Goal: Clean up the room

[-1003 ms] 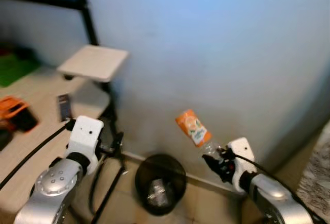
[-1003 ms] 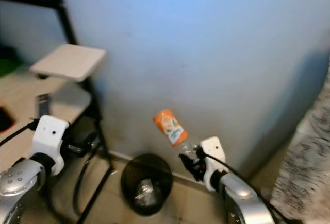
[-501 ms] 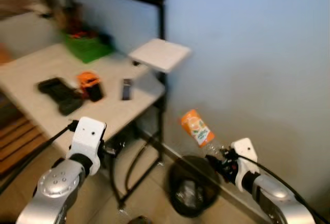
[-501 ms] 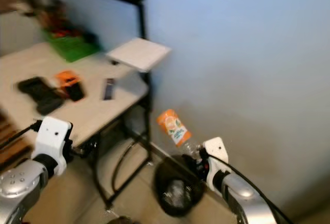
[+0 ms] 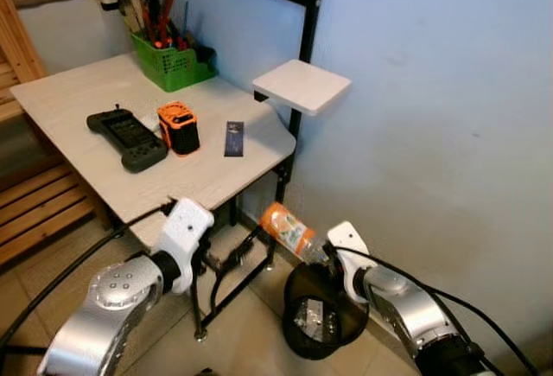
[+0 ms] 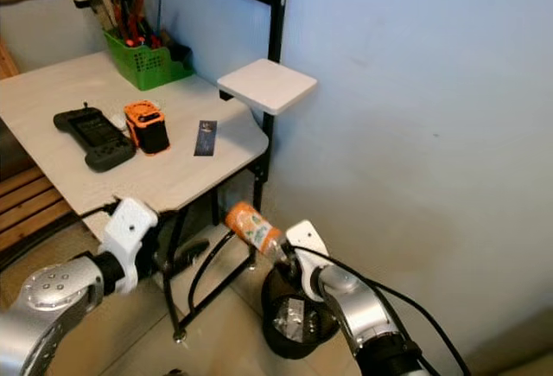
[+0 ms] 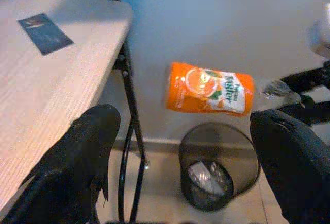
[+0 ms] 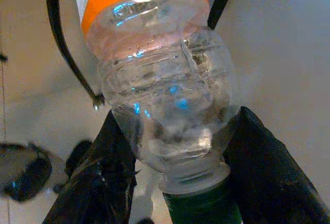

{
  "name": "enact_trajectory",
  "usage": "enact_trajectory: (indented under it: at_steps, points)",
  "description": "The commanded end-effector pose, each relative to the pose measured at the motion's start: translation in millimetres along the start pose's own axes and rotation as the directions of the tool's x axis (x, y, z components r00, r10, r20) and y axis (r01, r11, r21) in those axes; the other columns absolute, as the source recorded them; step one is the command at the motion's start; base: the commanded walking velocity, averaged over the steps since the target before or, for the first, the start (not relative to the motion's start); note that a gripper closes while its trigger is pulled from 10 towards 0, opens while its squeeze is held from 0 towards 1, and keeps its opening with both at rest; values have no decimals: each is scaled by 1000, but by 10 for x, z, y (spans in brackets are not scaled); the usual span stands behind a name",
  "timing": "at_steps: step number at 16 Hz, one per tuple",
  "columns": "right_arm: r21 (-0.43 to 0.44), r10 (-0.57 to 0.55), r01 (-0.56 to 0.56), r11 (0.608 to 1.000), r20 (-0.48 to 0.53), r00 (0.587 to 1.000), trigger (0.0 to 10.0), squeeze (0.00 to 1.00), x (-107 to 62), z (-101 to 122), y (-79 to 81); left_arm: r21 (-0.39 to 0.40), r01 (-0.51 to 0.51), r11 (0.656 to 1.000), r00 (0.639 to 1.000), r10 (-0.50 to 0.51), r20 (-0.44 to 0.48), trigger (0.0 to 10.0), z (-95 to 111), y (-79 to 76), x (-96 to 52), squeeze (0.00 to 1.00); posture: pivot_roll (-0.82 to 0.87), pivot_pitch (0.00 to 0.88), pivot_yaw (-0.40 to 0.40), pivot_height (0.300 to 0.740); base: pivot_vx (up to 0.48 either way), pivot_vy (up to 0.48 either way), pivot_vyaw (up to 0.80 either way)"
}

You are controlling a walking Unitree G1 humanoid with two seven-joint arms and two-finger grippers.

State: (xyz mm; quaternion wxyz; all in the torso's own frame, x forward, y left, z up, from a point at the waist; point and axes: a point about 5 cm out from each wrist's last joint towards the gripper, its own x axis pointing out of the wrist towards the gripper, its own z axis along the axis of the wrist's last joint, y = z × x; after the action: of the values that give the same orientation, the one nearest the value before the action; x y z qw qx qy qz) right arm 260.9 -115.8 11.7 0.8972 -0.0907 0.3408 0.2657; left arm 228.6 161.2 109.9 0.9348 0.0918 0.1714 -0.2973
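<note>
Pinching the empty, crushable plastic bottle (image 8: 162,100) at its stiffer neck, our right gripper (image 8: 178,154) jaws hold it above the bin (image 5: 324,315), while our left gripper (image 7: 185,167) jaws stand wide.

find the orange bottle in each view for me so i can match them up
Left eye: bottle low centre, above the bin.
Right eye: bottle low centre, above the bin.
Left wrist: bottle lying across the centre.
Right wrist: bottle neck between the right gripper fingers.
Shared landmark: bin, in all but the right wrist view.

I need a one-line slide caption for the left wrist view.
Right gripper holds an orange-labelled bottle by its neck above the black waste bin.
</note>
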Motion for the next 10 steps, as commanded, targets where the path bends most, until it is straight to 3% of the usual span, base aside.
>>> enact_trajectory:
  at_steps: [1,4,7,8,10]
  points:
    - [-5,-16,16,1000,41,999,10000,0,17,144,-62,-12,-8,1000,1000,9,29,10000,23,50,16,0,-11,0,-61,740,0,0,0]
    - [-72,-68,66,995,-35,997,10000,0,108,89,-113,26,105,994,994,-105,21,10000,12,-28,44,0,-18,0,-58,740,0,0,0]
    - [-139,-209,193,971,-109,972,10000,0,152,38,-281,59,195,979,981,-196,1,10000,28,-33,42,0,-18,0,-62,740,0,0,0]
    - [-181,-261,233,956,-153,953,10000,0,171,-23,-363,76,270,960,963,-269,-23,10000,14,-45,39,0,-18,0,-64,740,0,0,0]
    - [-231,-311,265,936,-189,932,10000,0,173,-80,-433,97,328,940,944,-323,-65,10000,-22,-56,32,0,-23,0,-61,740,0,0,0]
